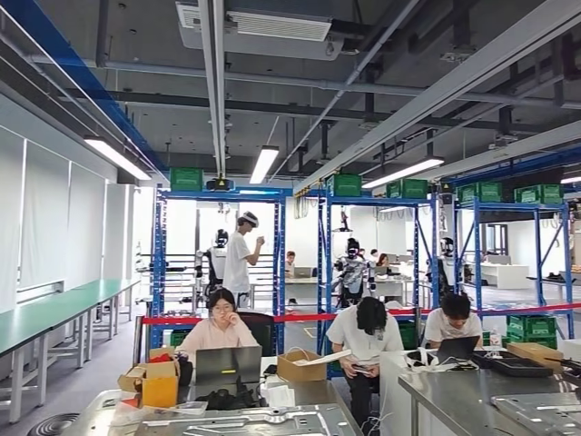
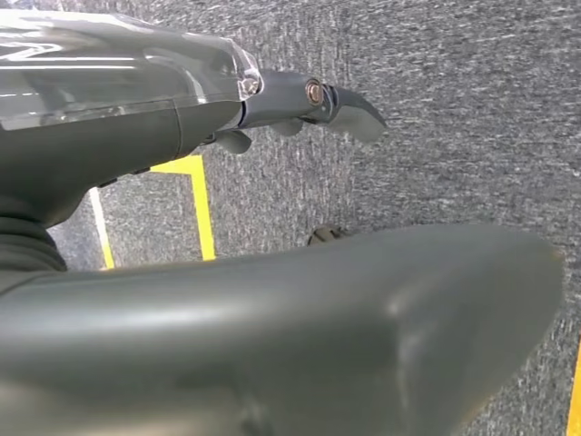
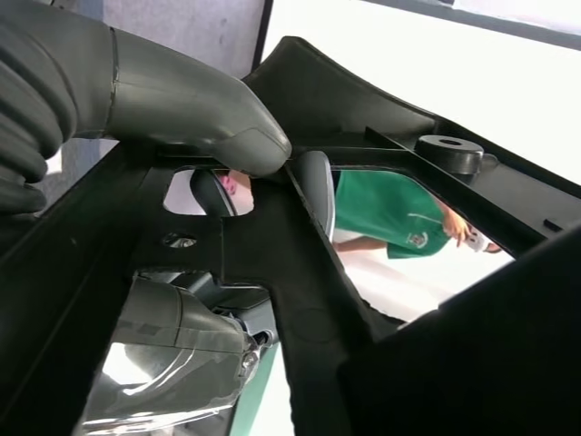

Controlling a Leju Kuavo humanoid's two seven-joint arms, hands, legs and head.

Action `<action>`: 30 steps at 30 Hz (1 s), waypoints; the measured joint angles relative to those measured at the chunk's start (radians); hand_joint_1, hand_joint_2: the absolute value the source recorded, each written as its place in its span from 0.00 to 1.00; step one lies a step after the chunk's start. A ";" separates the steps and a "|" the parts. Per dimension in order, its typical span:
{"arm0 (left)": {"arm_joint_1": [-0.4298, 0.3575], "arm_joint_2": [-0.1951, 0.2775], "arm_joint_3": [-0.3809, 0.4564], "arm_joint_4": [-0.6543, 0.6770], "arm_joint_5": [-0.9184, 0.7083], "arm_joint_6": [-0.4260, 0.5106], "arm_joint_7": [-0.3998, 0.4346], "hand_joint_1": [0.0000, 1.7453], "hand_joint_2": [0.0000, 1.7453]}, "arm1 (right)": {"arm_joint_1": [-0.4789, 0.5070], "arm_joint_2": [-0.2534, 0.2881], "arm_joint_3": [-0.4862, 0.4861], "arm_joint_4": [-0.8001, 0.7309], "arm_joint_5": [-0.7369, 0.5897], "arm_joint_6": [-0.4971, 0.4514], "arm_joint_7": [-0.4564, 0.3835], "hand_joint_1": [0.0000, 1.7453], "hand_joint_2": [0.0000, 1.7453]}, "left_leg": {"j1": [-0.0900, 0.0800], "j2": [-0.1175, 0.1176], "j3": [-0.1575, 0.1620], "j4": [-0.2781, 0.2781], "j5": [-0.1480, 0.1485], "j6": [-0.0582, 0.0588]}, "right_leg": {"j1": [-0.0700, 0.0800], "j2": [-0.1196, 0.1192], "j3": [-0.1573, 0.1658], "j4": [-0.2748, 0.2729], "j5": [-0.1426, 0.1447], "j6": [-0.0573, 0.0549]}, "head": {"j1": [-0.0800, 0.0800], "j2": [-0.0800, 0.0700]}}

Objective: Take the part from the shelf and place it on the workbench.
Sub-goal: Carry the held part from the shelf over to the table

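Here the right robot hand grips a partly cropped black part.

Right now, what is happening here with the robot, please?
The robot's right hand grips a black plastic part, thumb pressed on its upper face. The left hand hangs over grey floor with yellow line and holds nothing. Ahead stand metal workbenches, with people seated at laptops, and blue shelves behind. The part is not yet set down.
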 joint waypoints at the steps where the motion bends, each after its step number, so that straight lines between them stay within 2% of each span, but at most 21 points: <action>1: 0.001 0.001 0.000 0.000 0.000 -0.001 0.000 0.00 1.00 | 0.001 0.000 0.000 0.001 -0.001 0.000 0.000 1.00 1.00 | 0.005 0.004 0.021 -0.038 0.028 -0.005 | -0.002 -0.002 0.004 0.000 -0.004 0.005 | 0.000 0.000; 3: 0.001 0.001 0.000 0.000 0.000 -0.001 0.000 0.00 1.00 | 0.001 0.000 0.000 0.001 -0.003 0.000 -0.001 1.00 1.00 | 0.013 0.017 0.083 -0.158 0.080 -0.016 | -0.004 -0.006 0.011 0.003 -0.014 0.018 | 0.000 0.000; 4: 0.000 0.001 0.000 0.000 0.000 -0.001 -0.001 0.00 1.00 | 0.001 0.000 -0.001 0.001 -0.003 0.000 -0.002 1.00 1.00 | 0.014 0.023 0.107 -0.201 0.090 -0.013 | -0.003 -0.006 0.013 0.005 -0.018 0.026 | 0.000 0.000; 5: -0.001 0.001 0.000 0.000 0.000 -0.001 -0.001 0.00 1.00 | 0.001 0.000 -0.001 0.001 -0.004 0.000 -0.002 1.00 1.00 | 0.012 0.026 0.118 -0.224 0.089 -0.007 | -0.001 -0.007 0.014 0.008 -0.023 0.032 | 0.000 0.000; 7: 0.000 0.001 0.000 0.000 0.000 -0.001 -0.001 0.00 1.00 | 0.002 0.000 -0.001 0.001 -0.005 0.000 -0.002 1.00 1.00 | 0.008 0.025 0.123 -0.228 0.077 0.015 | -0.003 -0.008 0.017 0.010 -0.029 0.041 | 0.000 0.000; 9: 0.003 0.002 0.000 0.000 0.000 -0.002 -0.002 0.00 1.00 | 0.001 0.000 -0.002 0.000 -0.006 0.000 -0.003 1.00 1.00 | 0.006 0.020 0.134 -0.230 0.068 0.030 | -0.007 -0.006 0.008 0.042 -0.040 0.048 | 0.000 0.000; 10: 0.003 0.002 0.000 0.000 0.000 -0.002 -0.002 0.00 1.00 | 0.001 0.000 -0.002 0.000 -0.007 0.000 -0.004 1.00 1.00 | 0.004 0.017 0.142 -0.231 0.063 0.038 | -0.009 -0.004 -0.013 0.084 -0.052 0.050 | 0.000 0.000; 12: 0.002 0.003 0.000 0.000 0.000 -0.002 -0.004 0.00 1.00 | 0.001 0.000 -0.003 -0.001 -0.008 0.001 -0.005 1.00 1.00 | -0.002 0.013 0.157 -0.231 0.050 0.050 | -0.009 -0.001 -0.093 0.214 -0.089 0.050 | -0.001 0.000; 14: 0.003 0.004 0.000 0.000 0.000 -0.002 -0.005 0.00 1.00 | 0.004 -0.002 -0.003 -0.001 -0.009 0.002 -0.005 1.00 1.00 | -0.011 0.007 0.177 -0.231 0.033 0.057 | -0.005 0.001 -0.175 0.313 -0.110 0.043 | -0.001 0.000; 15: 0.004 0.004 0.000 0.000 0.000 -0.002 -0.005 0.00 1.00 | 0.005 -0.002 -0.003 -0.001 -0.009 0.003 -0.005 1.00 1.00 | -0.016 0.003 0.190 -0.231 0.023 0.060 | 0.000 0.002 -0.196 0.315 -0.097 0.035 | -0.001 0.000; 16: 0.004 0.004 0.000 0.000 0.000 -0.003 -0.006 0.00 1.00 | 0.006 -0.002 -0.003 -0.001 -0.010 0.004 -0.005 1.00 1.00 | -0.019 0.000 0.205 -0.232 0.011 0.061 | 0.008 0.004 -0.198 0.282 -0.067 0.025 | -0.001 0.000; 18: 0.004 0.000 0.000 0.000 0.000 -0.007 -0.008 0.00 1.00 | 0.005 -0.003 -0.004 -0.001 -0.010 0.005 -0.005 1.00 1.00 | -0.021 -0.006 0.238 -0.234 -0.013 0.062 | 0.032 0.011 -0.169 0.155 0.029 -0.001 | 0.000 0.000; 19: 0.003 -0.003 0.000 0.000 0.000 -0.008 -0.009 0.00 1.00 | 0.003 -0.003 -0.004 -0.001 -0.010 0.006 -0.005 1.00 1.00 | -0.021 -0.009 0.250 -0.237 -0.023 0.060 | 0.041 0.014 -0.153 0.101 0.062 -0.014 | 0.000 0.000; 20: 0.002 -0.007 0.000 -0.001 0.000 -0.009 -0.010 0.00 1.00 | 0.002 -0.003 -0.004 -0.001 -0.010 0.007 -0.006 1.00 1.00 | -0.019 -0.010 0.259 -0.243 -0.030 0.057 | 0.048 0.017 -0.141 0.064 0.083 -0.023 | 0.000 0.000; 21: 0.002 -0.009 0.000 -0.001 0.000 -0.010 -0.011 0.00 1.00 | 0.001 -0.004 -0.005 -0.001 -0.010 0.007 -0.006 1.00 1.00 | -0.018 -0.011 0.267 -0.248 -0.033 0.055 | 0.051 0.018 -0.133 0.045 0.085 -0.030 | 0.000 0.000; 23: 0.002 -0.010 0.000 -0.001 0.000 -0.010 -0.011 0.00 1.00 | 0.000 -0.003 -0.005 -0.002 -0.011 0.008 -0.006 1.00 1.00 | -0.017 -0.010 0.278 -0.250 -0.025 0.049 | 0.048 0.019 -0.107 0.019 0.075 -0.038 | 0.000 0.000; 24: 0.001 -0.010 0.000 -0.001 0.000 -0.010 -0.012 0.00 1.00 | 0.000 -0.003 -0.005 -0.003 -0.012 0.008 -0.007 1.00 1.00 | -0.018 -0.008 0.277 -0.230 -0.016 0.047 | 0.044 0.019 -0.086 0.004 0.069 -0.039 | 0.000 0.000; 25: 0.000 -0.010 0.000 -0.001 0.000 -0.011 -0.012 0.00 1.00 | 0.000 -0.002 -0.005 -0.004 -0.012 0.008 -0.007 1.00 1.00 | -0.019 -0.006 0.261 -0.194 -0.008 0.043 | 0.039 0.018 -0.064 -0.009 0.063 -0.040 | 0.000 0.000; 27: 0.000 -0.009 0.000 -0.001 0.000 -0.010 -0.012 0.00 1.00 | -0.001 0.000 -0.004 -0.004 -0.012 0.009 -0.007 1.00 1.00 | -0.016 -0.003 0.189 -0.084 -0.014 0.033 | 0.030 0.015 -0.024 -0.025 0.043 -0.033 | -0.001 0.000; 29: 0.005 -0.007 0.001 -0.001 0.000 -0.010 -0.012 0.00 1.00 | 0.001 0.000 -0.004 -0.004 -0.013 0.009 -0.007 1.00 1.00 | -0.007 -0.003 0.102 -0.009 -0.072 0.017 | 0.021 0.015 0.012 -0.028 0.013 -0.024 | 0.000 0.000; 30: 0.009 -0.007 0.000 -0.001 0.000 -0.010 -0.012 0.00 1.00 | 0.003 0.000 -0.004 -0.003 -0.013 0.009 -0.007 1.00 1.00 | 0.001 -0.002 0.071 -0.003 -0.103 0.008 | 0.015 0.015 0.034 -0.028 -0.005 -0.018 | 0.000 0.000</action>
